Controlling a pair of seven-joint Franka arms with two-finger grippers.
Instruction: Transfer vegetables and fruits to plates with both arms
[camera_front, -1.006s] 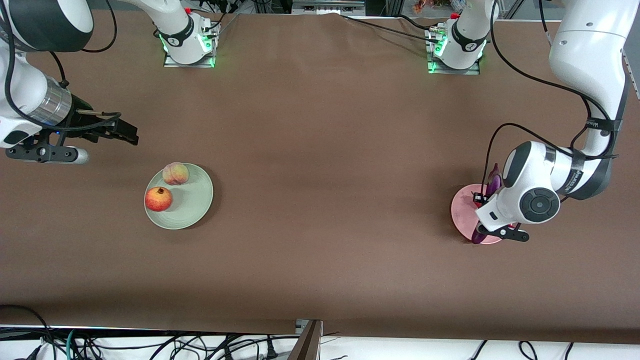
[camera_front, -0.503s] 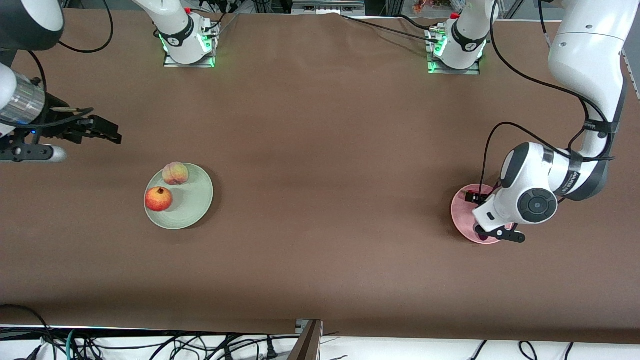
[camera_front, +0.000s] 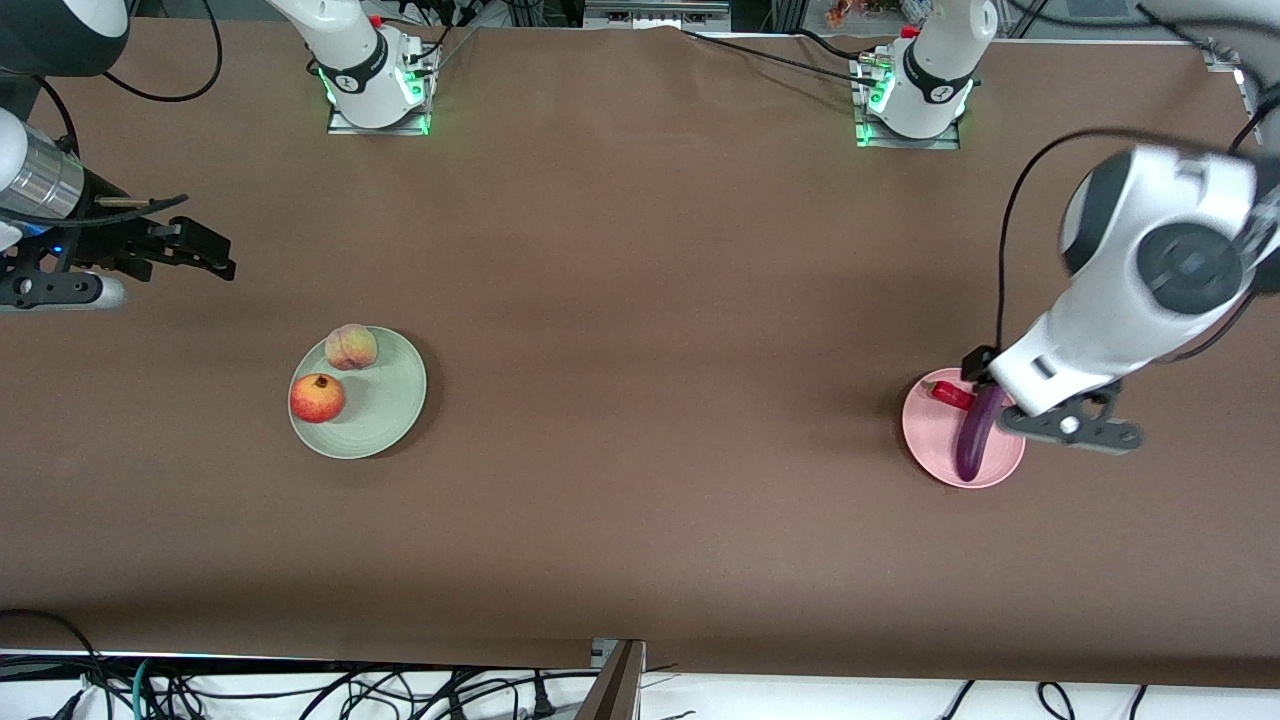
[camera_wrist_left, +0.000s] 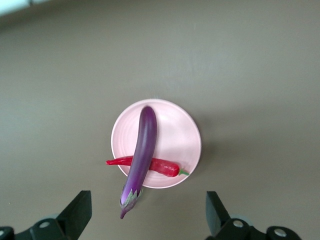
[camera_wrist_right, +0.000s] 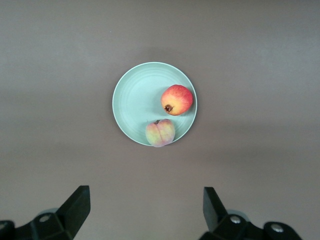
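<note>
The pink plate (camera_front: 935, 440) holds the purple eggplant (camera_front: 978, 432), which lies across the red chili (camera_front: 950, 393). In the left wrist view the eggplant (camera_wrist_left: 142, 150) crosses the chili (camera_wrist_left: 165, 166) on the plate (camera_wrist_left: 175, 135), and its stem end overhangs the rim. My left gripper (camera_wrist_left: 148, 212) is open and empty, up above that stem end. The pale green plate (camera_front: 385, 400) holds the peach (camera_front: 351, 347) and the red-orange fruit (camera_front: 318, 398). All three show in the right wrist view: plate (camera_wrist_right: 135, 100), peach (camera_wrist_right: 160, 132), fruit (camera_wrist_right: 177, 99). My right gripper (camera_front: 210, 255) is open and empty above bare table, off the green plate toward the right arm's end.
The two arm bases (camera_front: 375, 80) (camera_front: 915, 95) stand along the table's edge farthest from the front camera. Black cables (camera_front: 300, 690) lie off the table's near edge. Brown cloth covers the table between the two plates.
My left gripper has let go of the eggplant and risen off the pink plate; the eggplant now lies across the chili. My right arm has drawn back toward its end of the table.
</note>
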